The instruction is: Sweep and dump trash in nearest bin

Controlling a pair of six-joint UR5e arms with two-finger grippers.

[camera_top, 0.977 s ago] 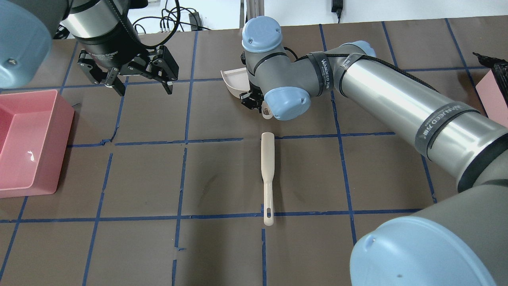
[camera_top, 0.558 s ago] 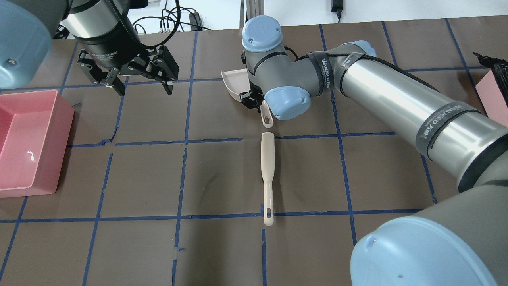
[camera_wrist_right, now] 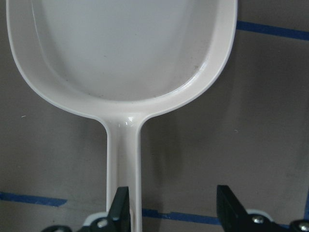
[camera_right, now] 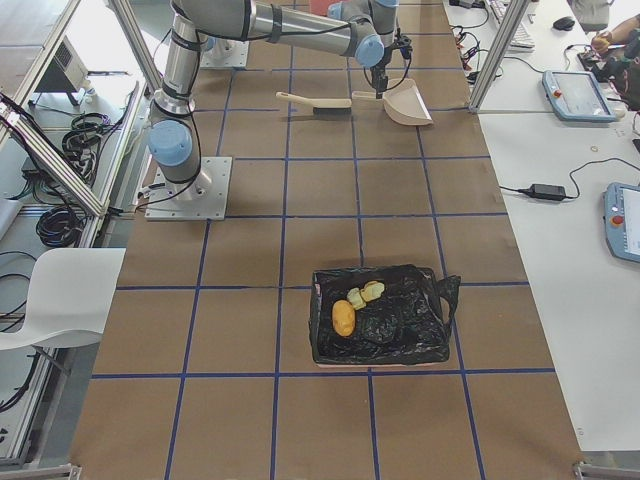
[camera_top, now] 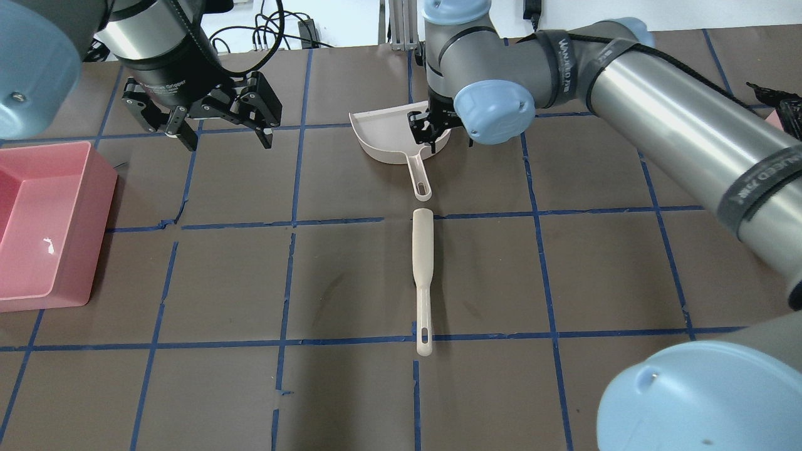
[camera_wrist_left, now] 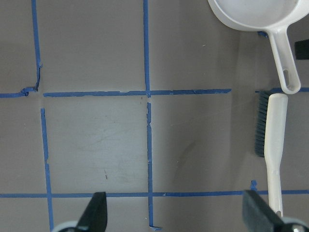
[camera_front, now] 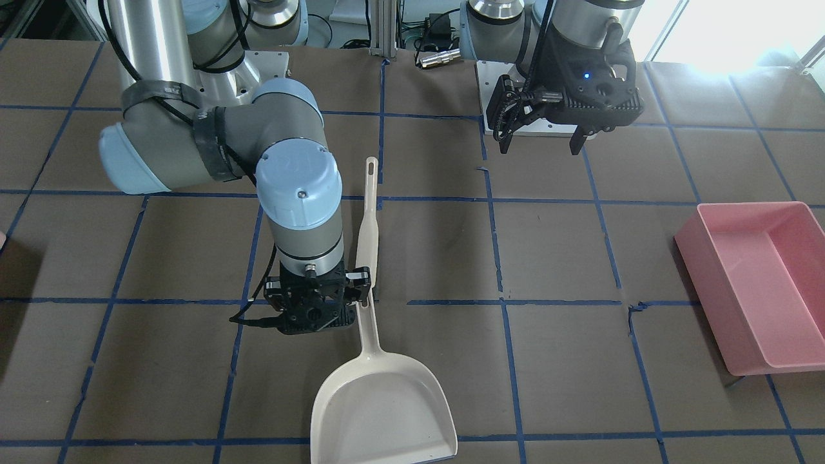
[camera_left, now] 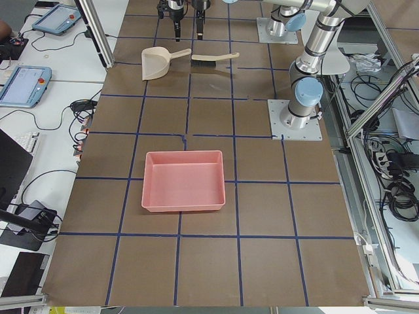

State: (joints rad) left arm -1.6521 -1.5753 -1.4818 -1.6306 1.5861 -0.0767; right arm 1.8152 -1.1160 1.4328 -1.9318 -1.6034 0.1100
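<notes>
The trash, a tan lump and two pale chunks, lies on a black bag at the table's right end. Of the bin only a pink sliver shows at the frame edge. A cream dustpan lies flat and looks empty in the right wrist view. A brush lies just in front of the dustpan's handle. My right gripper stands open over that handle. My left gripper hangs open, holding nothing, well left of the dustpan.
A large pink tray sits at the left edge of the table. Blue tape lines grid the brown tabletop. Cables lie along the far edge. The brush and dustpan show at the right of the left wrist view.
My right arm has risen and shifted a little to the right, uncovering more of the dustpan, which now lies flat. The left arm and the brush have not moved.
</notes>
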